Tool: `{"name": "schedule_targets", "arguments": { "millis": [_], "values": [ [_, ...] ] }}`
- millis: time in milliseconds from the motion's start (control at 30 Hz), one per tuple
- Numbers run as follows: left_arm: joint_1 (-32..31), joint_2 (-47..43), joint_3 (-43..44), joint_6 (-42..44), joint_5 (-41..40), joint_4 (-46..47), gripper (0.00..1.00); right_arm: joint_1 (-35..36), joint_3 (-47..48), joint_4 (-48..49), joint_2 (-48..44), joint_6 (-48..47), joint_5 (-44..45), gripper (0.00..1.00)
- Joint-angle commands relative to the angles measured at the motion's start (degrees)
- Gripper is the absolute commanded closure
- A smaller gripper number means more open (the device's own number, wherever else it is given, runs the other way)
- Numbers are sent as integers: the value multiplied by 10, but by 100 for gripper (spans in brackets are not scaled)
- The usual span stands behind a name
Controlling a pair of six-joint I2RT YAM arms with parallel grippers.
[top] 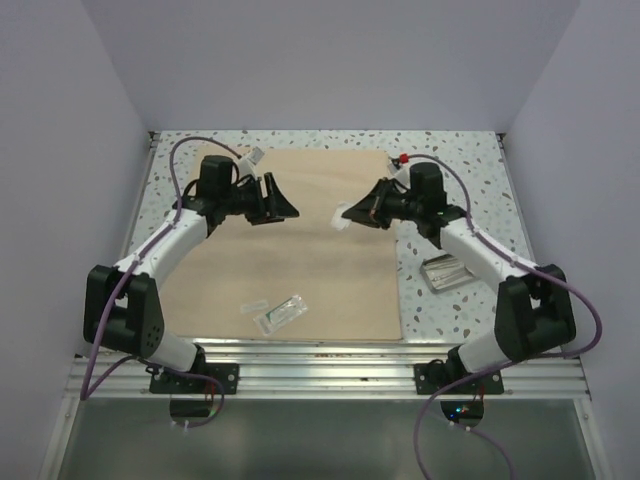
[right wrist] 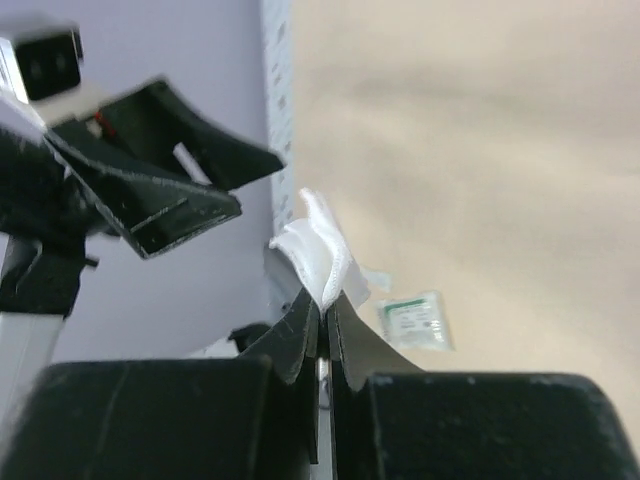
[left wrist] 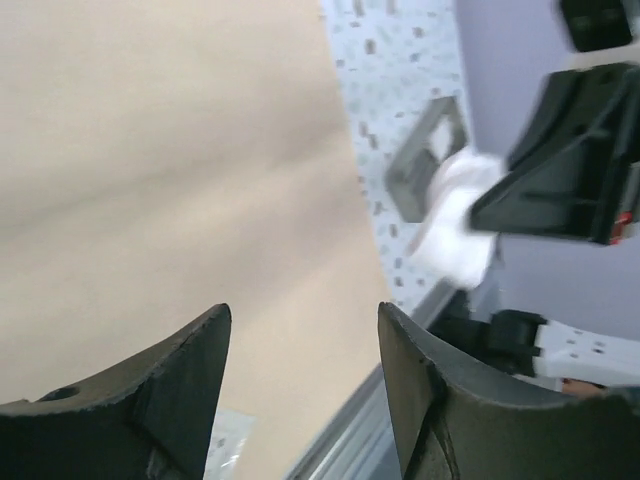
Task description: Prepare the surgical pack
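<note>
R claw (right wrist: 322, 300) clenched on edge of white folded wad (right wrist: 318, 250); most of wad sticks out past tips. L claw (top: 283, 205) faces it, close, jaws spread, nothing in it. Below both claws: surgical pack (top: 300, 270), tan cloth spread flat on tabletop (top: 450, 160). Clear pouches (top: 282, 313) on cloth toward near edge, well apart from claws. Metal tray (top: 445, 272) off cloth, right of R claw. My read: wad goes in metal tray. I'd pull L claw back, drop R low, let go only w/ wad over tray. Grip is thin, could slip.
</note>
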Motion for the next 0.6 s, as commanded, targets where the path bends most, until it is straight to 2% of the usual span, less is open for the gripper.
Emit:
{"name": "schedule_targets", "arguments": {
  "millis": [0, 67, 133, 267, 433, 567],
  "values": [
    [10, 9, 25, 105, -123, -152, 35, -111, -12, -192, -74, -91, 79, 100],
    [10, 5, 16, 112, -157, -165, 35, -167, -31, -254, -108, -123, 107, 100],
    [10, -1, 8, 113, -179, -171, 35, -283, -54, -335, -160, -171, 143, 100],
    [10, 14, 22, 123, -176, -183, 36, -401, -85, -405, -181, -241, 138, 100],
    [10, 44, 57, 127, -156, -199, 36, -459, -101, -399, -142, -282, 164, 100],
    [10, 50, 59, 129, -150, -195, 37, -522, -99, -358, -90, -295, 92, 100]
  ]
}}
